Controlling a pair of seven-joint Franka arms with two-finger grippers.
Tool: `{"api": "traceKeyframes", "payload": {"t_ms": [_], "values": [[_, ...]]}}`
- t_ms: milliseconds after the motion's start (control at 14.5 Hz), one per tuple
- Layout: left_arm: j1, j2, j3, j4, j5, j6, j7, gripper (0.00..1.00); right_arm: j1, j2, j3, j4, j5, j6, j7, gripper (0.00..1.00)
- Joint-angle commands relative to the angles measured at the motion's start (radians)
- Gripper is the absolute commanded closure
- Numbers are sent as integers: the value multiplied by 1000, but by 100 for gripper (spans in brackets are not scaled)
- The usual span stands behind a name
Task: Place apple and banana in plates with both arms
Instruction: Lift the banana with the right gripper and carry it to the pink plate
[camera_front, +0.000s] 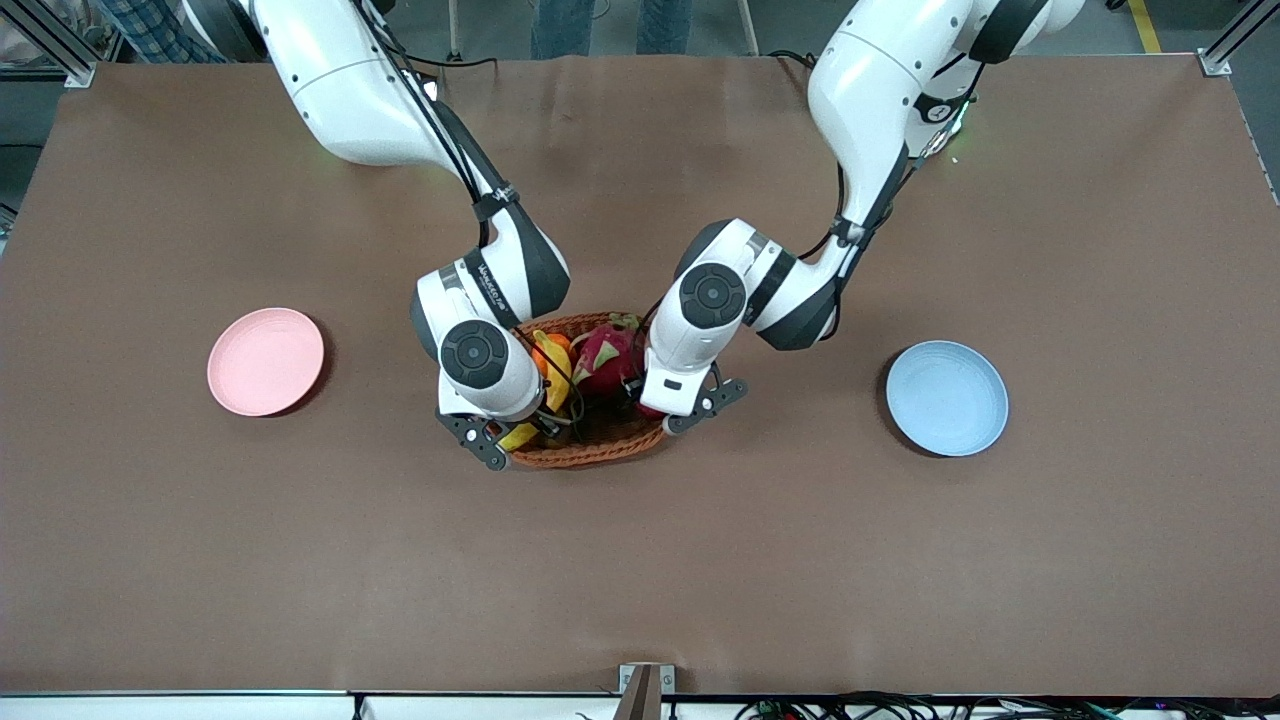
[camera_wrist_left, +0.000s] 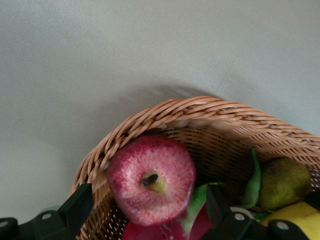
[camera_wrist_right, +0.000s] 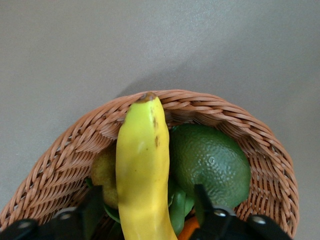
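Both arms reach down into the brown wicker basket (camera_front: 600, 440) that you see at the middle of the table (camera_front: 640, 560).

Your left gripper (camera_wrist_left: 147, 210) is low over the basket's end nearer the left arm. Its jaws are spread, one finger on each side of the apple (camera_wrist_left: 150, 179), and the left wrist view does not let you tell whether the pads touch its skin. The apple lies in the basket against the woven wall, stem end up. A magenta dragon fruit (camera_front: 603, 358) lies beside it toward the basket's middle, and a dull green pear (camera_wrist_left: 284, 182) lies farther along the wall.

Your right gripper (camera_wrist_right: 145, 212) is low over the basket's other end, nearer the right arm. Its jaws are also spread, straddling the banana (camera_wrist_right: 142, 170); you cannot tell from the right wrist view whether the fingers press on it. The banana lies in the basket, its brown tip at the rim. A dark green round fruit (camera_wrist_right: 212, 160) lies just beside it, and an orange (camera_front: 545, 350) shows in the front view.

Neither plate holds anything. You find the pink plate (camera_front: 265, 361) toward the right arm's end of the table and the blue plate (camera_front: 946, 397) toward the left arm's end, each well apart from the basket.
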Motion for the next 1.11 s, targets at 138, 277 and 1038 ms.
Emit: {"api": "traceKeyframes", "payload": {"t_ms": [138,277,1038], "values": [[-8,33,12,24,-9,3,-9,0,-26,5,2,26,3,-27,-10,82],[-8,36,12,24,-11,3,-9,0,-78,-10,6,65,12,-72,-49,82],[-5,35,12,39,-40,6,-120,0,-462,-240,9,-103,114,-286,-865,88]]}}
